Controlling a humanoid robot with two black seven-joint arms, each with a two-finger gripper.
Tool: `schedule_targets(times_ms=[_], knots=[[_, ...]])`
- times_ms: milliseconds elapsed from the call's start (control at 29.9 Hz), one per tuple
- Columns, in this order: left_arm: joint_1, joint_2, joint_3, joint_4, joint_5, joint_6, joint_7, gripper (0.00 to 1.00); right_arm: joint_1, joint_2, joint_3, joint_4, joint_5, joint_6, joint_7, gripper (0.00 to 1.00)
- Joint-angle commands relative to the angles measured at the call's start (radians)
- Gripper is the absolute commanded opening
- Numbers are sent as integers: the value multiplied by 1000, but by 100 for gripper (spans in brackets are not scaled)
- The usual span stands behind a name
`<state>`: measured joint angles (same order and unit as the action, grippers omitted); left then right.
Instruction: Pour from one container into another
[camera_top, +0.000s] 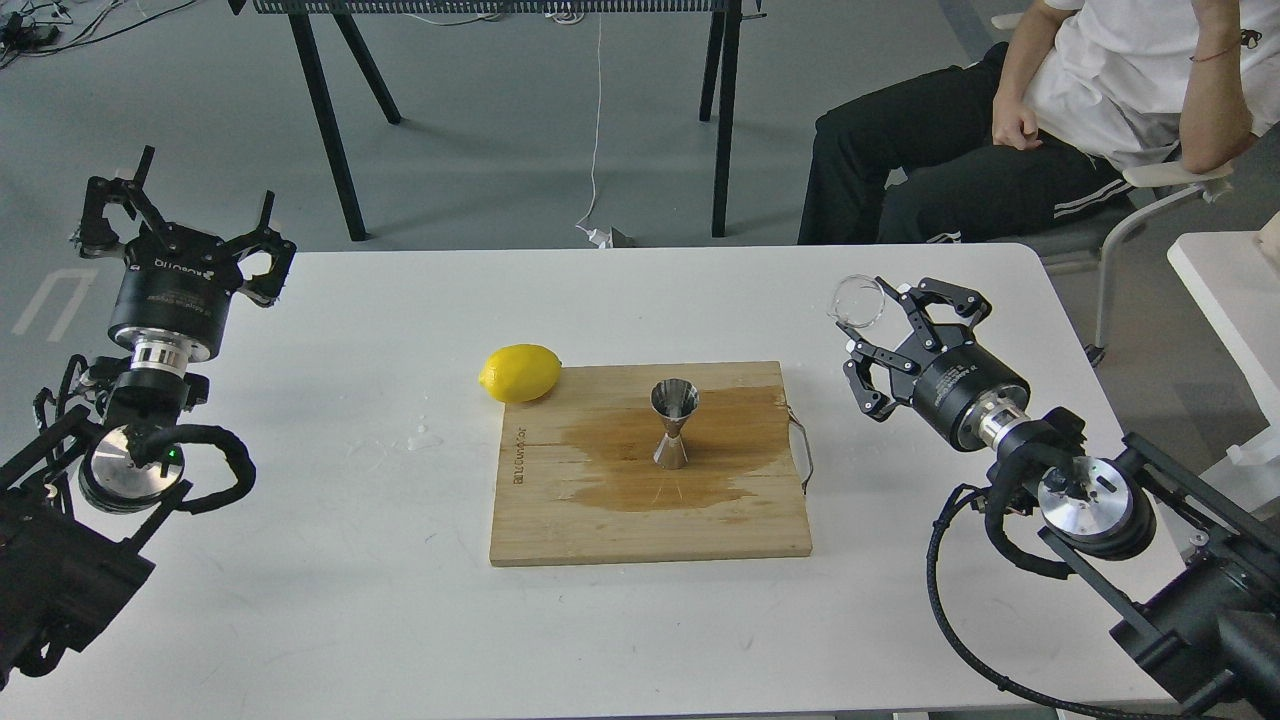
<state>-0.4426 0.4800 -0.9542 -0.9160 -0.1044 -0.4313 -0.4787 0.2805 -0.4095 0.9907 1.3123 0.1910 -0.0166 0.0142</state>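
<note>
The tiny clear cup (858, 300) is at the back right of the white table, held in the air between the fingertips of my right gripper (876, 326). That gripper's fingers are only partly open. The steel jigger (672, 422) stands upright in the middle of the wooden board (560, 520), well to the left of the right gripper. My left gripper (200, 190) is open and raised over the table's far left edge, holding nothing.
A lemon (520, 372) lies at the board's back left corner. A wet brown stain (640, 480) spreads around the jigger. A few drops (423, 437) lie left of the board. A seated person (1000, 130) and a side table (1225, 290) are to the right.
</note>
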Motion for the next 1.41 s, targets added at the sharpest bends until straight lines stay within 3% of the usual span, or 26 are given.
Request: schedule_targets(times_ms=[0, 201, 502, 636, 1372], knots=[[1, 5, 0, 0, 0, -1, 0, 100, -43, 3, 52, -86, 128, 78, -26, 34], [-1, 5, 0, -4, 0, 2, 0, 100, -55, 14, 60, -232, 378, 161, -140, 34], [2, 2, 0, -6, 0, 5, -3, 100, -76, 130, 69, -387, 435, 196, -181, 35], [12, 2, 0, -7, 0, 6, -3, 100, -76, 173, 100, -450, 436, 202, -188, 35], [12, -4, 0, -23, 0, 14, -3, 100, -109, 166, 105, -438, 436, 159, -194, 39]])
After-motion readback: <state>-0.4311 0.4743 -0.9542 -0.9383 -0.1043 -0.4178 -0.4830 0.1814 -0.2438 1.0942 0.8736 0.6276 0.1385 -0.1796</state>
